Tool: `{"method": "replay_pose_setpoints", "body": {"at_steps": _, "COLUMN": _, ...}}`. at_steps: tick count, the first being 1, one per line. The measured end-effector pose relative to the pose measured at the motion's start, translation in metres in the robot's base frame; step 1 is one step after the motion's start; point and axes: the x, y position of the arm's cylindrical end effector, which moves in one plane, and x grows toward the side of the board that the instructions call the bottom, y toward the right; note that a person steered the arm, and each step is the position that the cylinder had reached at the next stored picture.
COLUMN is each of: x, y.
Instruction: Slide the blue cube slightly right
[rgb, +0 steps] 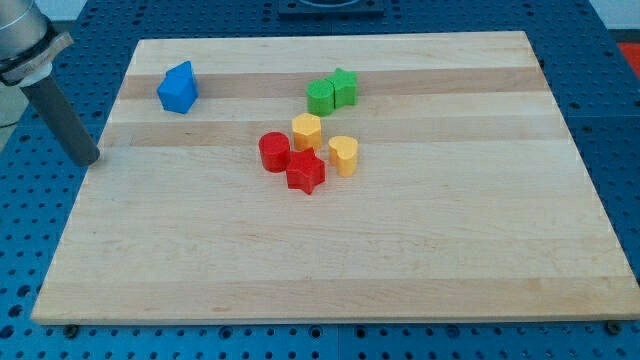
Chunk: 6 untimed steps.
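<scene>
The blue cube (178, 88) sits on the wooden board (330, 240) near its top-left corner. My rod comes down from the view's top left, and my tip (89, 160) rests at the board's left edge. It is below and to the left of the blue cube, a clear gap apart from it and touching no block.
Two green blocks (333, 91) stand side by side at top centre. Below them lie a yellow hexagonal block (306, 130), a yellow heart-shaped block (343, 155), a red cylinder (274, 152) and a red star block (306, 173).
</scene>
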Motion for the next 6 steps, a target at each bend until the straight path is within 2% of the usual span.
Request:
{"method": "replay_pose_setpoints", "body": {"at_steps": 1, "x": 0.000, "y": 0.000}}
{"method": "replay_pose_setpoints", "body": {"at_steps": 3, "x": -0.120, "y": 0.011}}
{"method": "replay_pose_setpoints", "body": {"at_steps": 4, "x": -0.130, "y": 0.026}}
{"method": "replay_pose_setpoints", "body": {"at_steps": 6, "x": -0.088, "y": 0.108}}
